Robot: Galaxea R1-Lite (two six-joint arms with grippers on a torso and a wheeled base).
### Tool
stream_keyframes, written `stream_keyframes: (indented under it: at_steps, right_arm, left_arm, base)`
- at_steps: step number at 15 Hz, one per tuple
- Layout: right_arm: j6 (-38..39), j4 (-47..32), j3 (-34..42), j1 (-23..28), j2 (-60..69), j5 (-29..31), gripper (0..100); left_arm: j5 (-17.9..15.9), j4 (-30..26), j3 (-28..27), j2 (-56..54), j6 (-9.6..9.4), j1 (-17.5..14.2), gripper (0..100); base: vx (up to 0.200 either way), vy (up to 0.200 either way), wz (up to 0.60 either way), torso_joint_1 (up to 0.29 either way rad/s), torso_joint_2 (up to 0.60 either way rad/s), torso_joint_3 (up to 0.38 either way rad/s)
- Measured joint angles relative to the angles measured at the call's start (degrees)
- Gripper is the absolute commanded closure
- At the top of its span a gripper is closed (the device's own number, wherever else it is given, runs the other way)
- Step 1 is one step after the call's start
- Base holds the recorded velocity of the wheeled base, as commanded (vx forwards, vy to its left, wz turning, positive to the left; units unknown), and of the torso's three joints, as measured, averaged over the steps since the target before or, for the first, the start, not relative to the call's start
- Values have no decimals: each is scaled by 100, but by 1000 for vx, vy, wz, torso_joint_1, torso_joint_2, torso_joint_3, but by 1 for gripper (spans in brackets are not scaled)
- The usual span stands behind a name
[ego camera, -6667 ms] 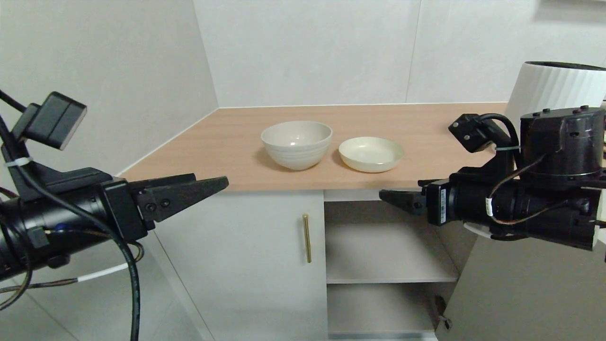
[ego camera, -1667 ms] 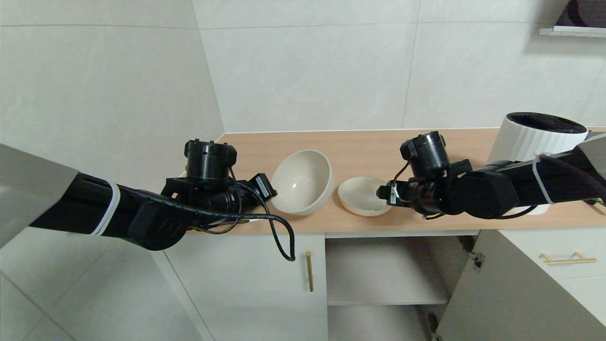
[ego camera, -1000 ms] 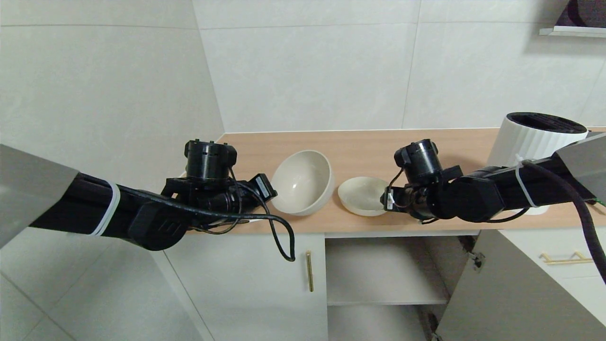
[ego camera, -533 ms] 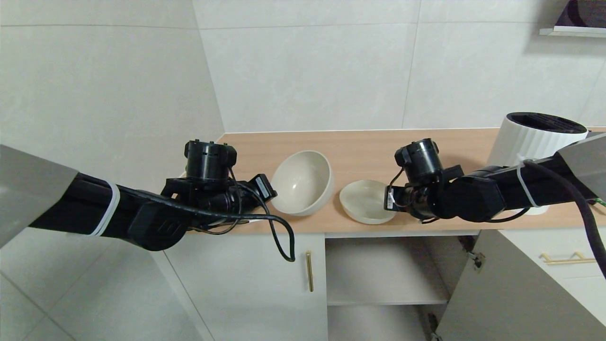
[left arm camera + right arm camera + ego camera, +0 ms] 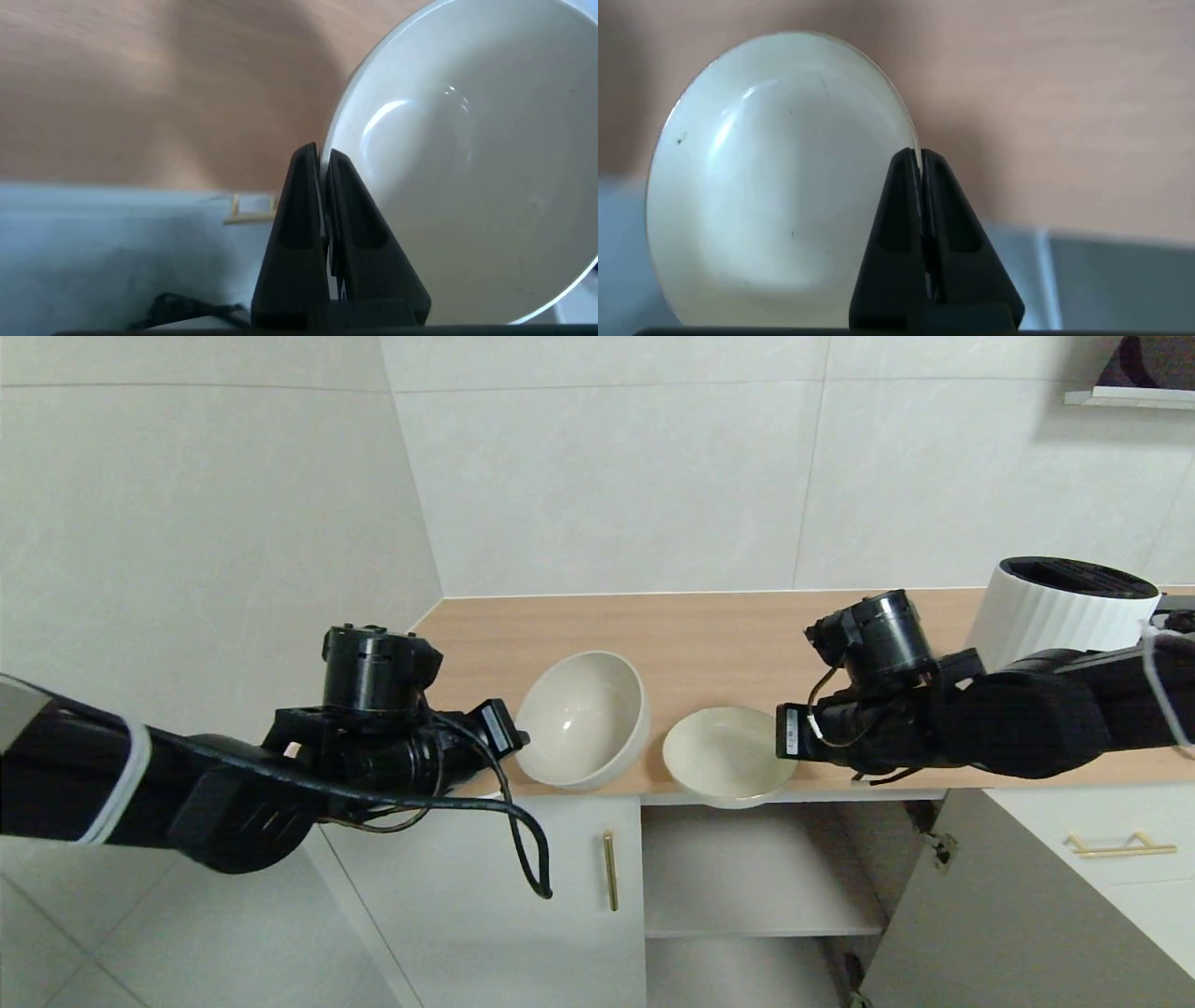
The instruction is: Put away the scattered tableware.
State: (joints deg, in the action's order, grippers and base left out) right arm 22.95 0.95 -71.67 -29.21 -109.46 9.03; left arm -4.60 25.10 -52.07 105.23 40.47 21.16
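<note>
Your left pincer [image 5: 324, 161] clamps the bowl [image 5: 581, 717] rim, your right pincer [image 5: 921, 161] the dish [image 5: 724, 753] rim. Both are tilted at the surface [image 5: 709, 635] front edge, with the open shelf [image 5: 752, 873] below.

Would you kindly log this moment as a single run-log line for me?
left tool: shut on bowl rim, bowl tilted | right tool: shut on dish rim, dish tilted | cupboard: door open
</note>
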Motion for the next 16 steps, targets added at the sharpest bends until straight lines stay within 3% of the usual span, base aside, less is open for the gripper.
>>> stream_keyframes:
  at_steps: [2,3,4,7,12,16]
  right_arm:
    - [-60,-133,336,-4,507,-578,100]
    - [-137,-139,461,-4,718,-729,100]
    - [-271,-144,580,0,900,-778,100]
    - [-769,-133,935,18,1261,-795,100]
    - [-801,-128,1037,22,1370,-791,100]
    - [-840,-130,1053,30,1379,-789,100]
  left_arm:
    - [-11,-22,406,-464,-569,-9,100]
    - [-16,-28,566,-658,-774,-11,100]
    - [-16,-28,675,-807,-846,-16,100]
    - [-24,-37,857,-1025,-873,-16,100]
    - [-24,-44,957,-1118,-878,-9,100]
    - [-22,-44,964,-1119,-952,0,100]
  base:
    - [0,0,0,0,0,0]
    - [0,0,0,0,0,0]
    - [0,0,0,0,0,0]
    - [0,0,0,0,0,0]
    - [0,0,0,0,0,0]
    - [-150,0,0,7,5,1]
